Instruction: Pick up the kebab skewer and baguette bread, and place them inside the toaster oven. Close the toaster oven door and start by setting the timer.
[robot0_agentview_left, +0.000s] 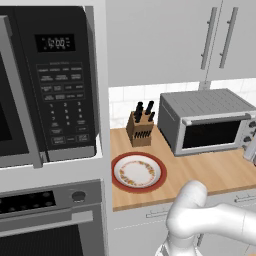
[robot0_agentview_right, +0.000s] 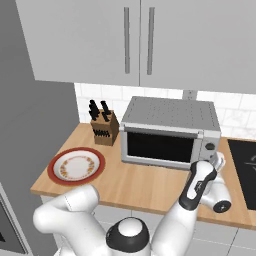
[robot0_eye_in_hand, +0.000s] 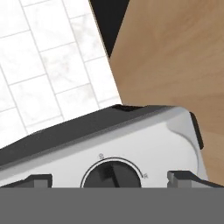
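The toaster oven (robot0_agentview_right: 169, 135), mid-frame in the right base view, has its door (robot0_agentview_right: 161, 147) shut, so the timer step is in hand. At the hand view's bottom the gripper (robot0_eye_in_hand: 111, 180) has its jaws spread either side of a knob (robot0_eye_in_hand: 113, 174), apparently not touching it. Next it should close on the knob and twist.

The toaster oven (robot0_agentview_right: 170, 131) is grey metal with a ribbed top, and its door (robot0_agentview_right: 160, 146) has a dark glass window in a silver frame. Its knob (robot0_eye_in_hand: 111, 176) is black, ringed by a thin dark scale on the silver panel. The counter (robot0_agentview_left: 210, 172) is light wood with a fine grain. The plate (robot0_agentview_left: 138, 172) at the left has a red rim and a white centre with a ring of orange-brown flecks. The knife block (robot0_agentview_left: 138, 130) is brown wood with black handles. Wall tiles (robot0_eye_in_hand: 48, 61) are white with faint grey veining. The cabinets (robot0_agentview_right: 140, 40) are pale grey with grey bar handles. The microwave (robot0_agentview_left: 47, 82) at the far left is black. The arm (robot0_agentview_right: 165, 225) is white with dark joints.
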